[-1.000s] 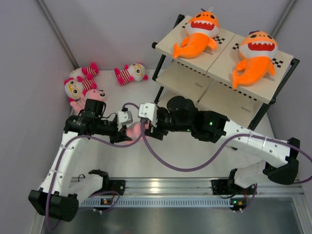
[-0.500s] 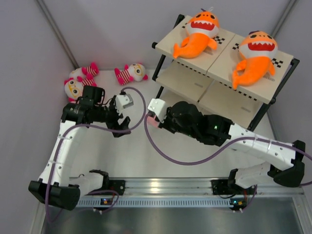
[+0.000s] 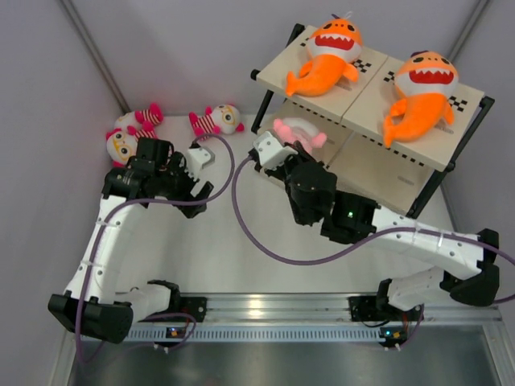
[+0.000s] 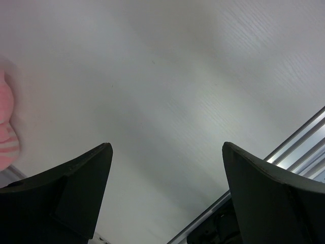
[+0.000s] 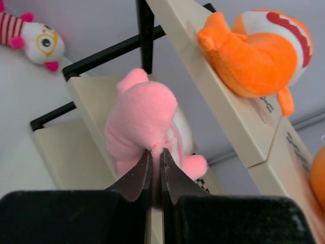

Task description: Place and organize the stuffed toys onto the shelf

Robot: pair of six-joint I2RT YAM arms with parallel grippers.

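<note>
Third toy at the shelf, not yet set down.

You have two orange plush sharks [image 3: 326, 52] [image 3: 420, 92] lying on the top boards of the cream-and-black tube-frame shelf [image 3: 366, 92], upper right of the frame. The right gripper [image 5: 156, 152] is clenched on a pale pink plush doll [image 5: 144, 119], held at the front left corner of the middle tier; whether it touches the board, you cannot tell. The left gripper [image 4: 166, 147] is spread wide with nothing in it, over the white table [image 3: 201, 257]. Left to place: a striped doll [image 3: 216, 121] and a plush cluster [image 3: 129, 133] at upper left. The left arm covers part of that cluster, so you cannot count it; part of a second pink doll shows. The left wrist view cuts that doll off at its left edge.
</note>
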